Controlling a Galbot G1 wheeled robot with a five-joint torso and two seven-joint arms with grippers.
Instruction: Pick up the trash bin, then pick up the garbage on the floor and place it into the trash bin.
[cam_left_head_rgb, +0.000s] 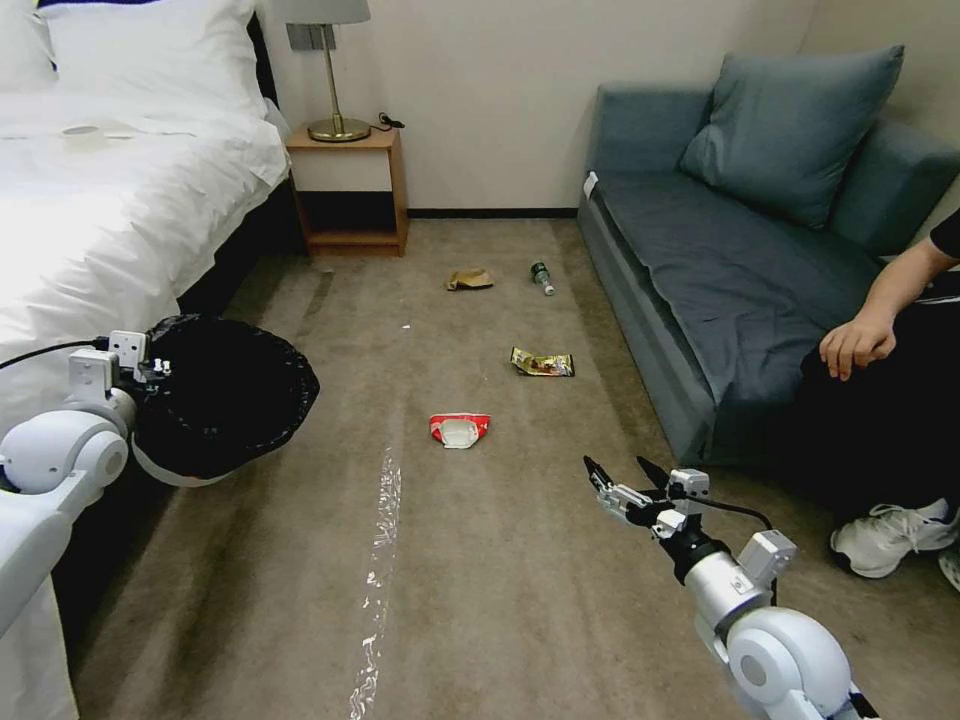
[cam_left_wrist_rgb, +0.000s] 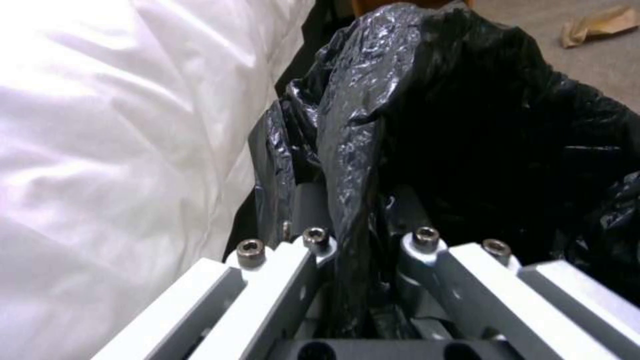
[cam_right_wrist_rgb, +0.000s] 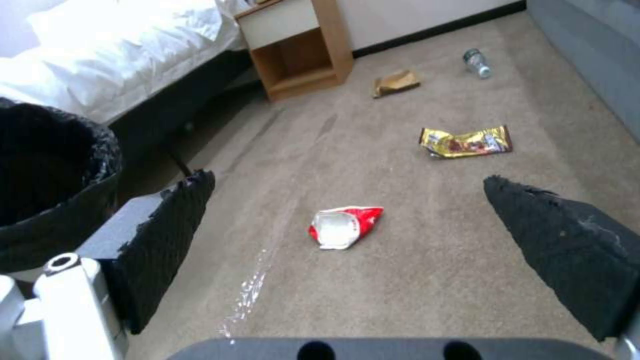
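**Left gripper pinching bin rim, right gripper spread over litter**

Left gripper (cam_left_head_rgb: 150, 372), mid-left of the head view, is pinched on the rim of the trash bin (cam_left_head_rgb: 215, 400), clamping the black bag (cam_left_wrist_rgb: 360, 150) folded over it; bin is held off the carpet, just beside the bed (cam_left_head_rgb: 100, 200). Right gripper (cam_left_head_rgb: 622, 478), lower right of the head view, hangs above the floor with its fingers (cam_right_wrist_rgb: 167, 235) spread wide and nothing between them.

Garbage, all on the carpet and well apart from the bin:
- red-and-white packet (cam_left_head_rgb: 460, 430), centre of frame, nearest the right gripper; crushed flat, likely very light and soft. Best bet: pinch across a raised folded edge.
- gold wrapper (cam_left_head_rgb: 542, 363), right of centre; foil looks slick and crinkly, may slide, so grip the bunched end.
- tan paper (cam_left_head_rgb: 469, 280), upper centre; crumpled, soft, easy anywhere on a ridge.
- small bottle (cam_left_head_rgb: 542, 277), upper centre beside the paper, lying on its side; stiff, may roll, take it across the body.

Bin itself looks light; a rim-only hold with a slippery liner could let it tilt.

Surface: short beige carpet (cam_left_head_rgb: 500, 580), a shiny streak (cam_left_head_rgb: 378, 560) at lower centre. Room: nightstand (cam_left_head_rgb: 350, 190) with lamp at upper centre-left, grey sofa (cam_left_head_rgb: 700, 260) on the right with a person seated at the right edge, not touching the litter.
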